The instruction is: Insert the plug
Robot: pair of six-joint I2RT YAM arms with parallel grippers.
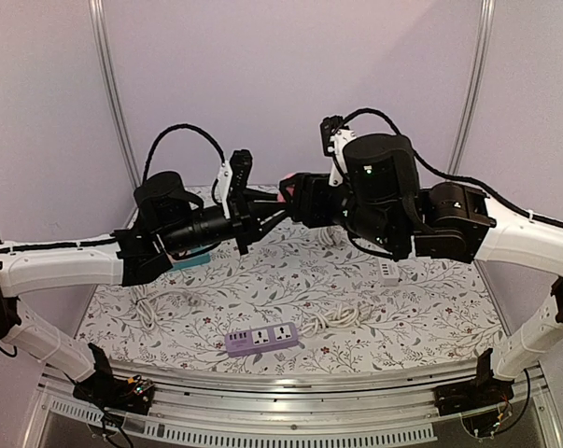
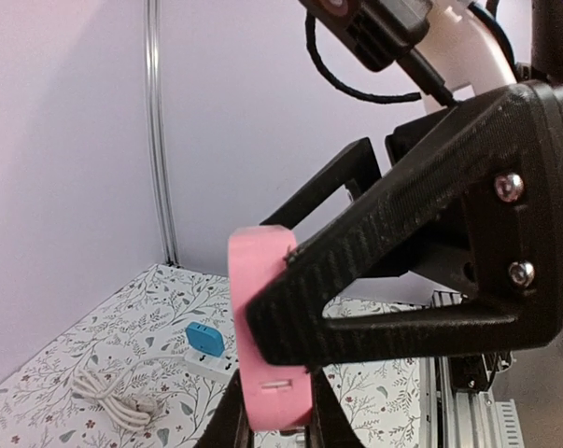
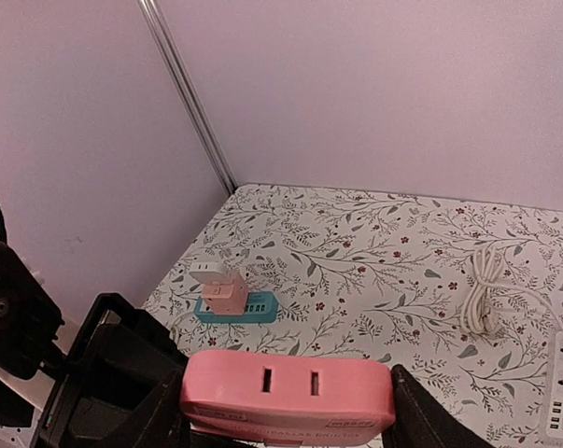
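The plug (image 1: pixel 285 186) is a flat pink block with two slots in its face, held in mid-air above the back of the table. My right gripper (image 3: pixel 290 415) is shut on the plug (image 3: pixel 290 392), a finger pressed against each short end. My left gripper (image 2: pixel 274 415) comes from the opposite side and is shut across the narrow thickness of the plug (image 2: pixel 258 299). A black right finger (image 2: pixel 402 252) crosses in front of it in the left wrist view. In the top view the left gripper (image 1: pixel 270 202) and right gripper (image 1: pixel 298 198) meet nose to nose.
A teal power strip (image 3: pixel 262 308) carrying peach and white adapters lies at the back left. A purple strip (image 1: pixel 262 338) lies near the front edge. A white strip (image 1: pixel 388 271) and coiled white cable (image 1: pixel 346 313) lie to the right. A blue adapter (image 2: pixel 204 338) sits on a white strip.
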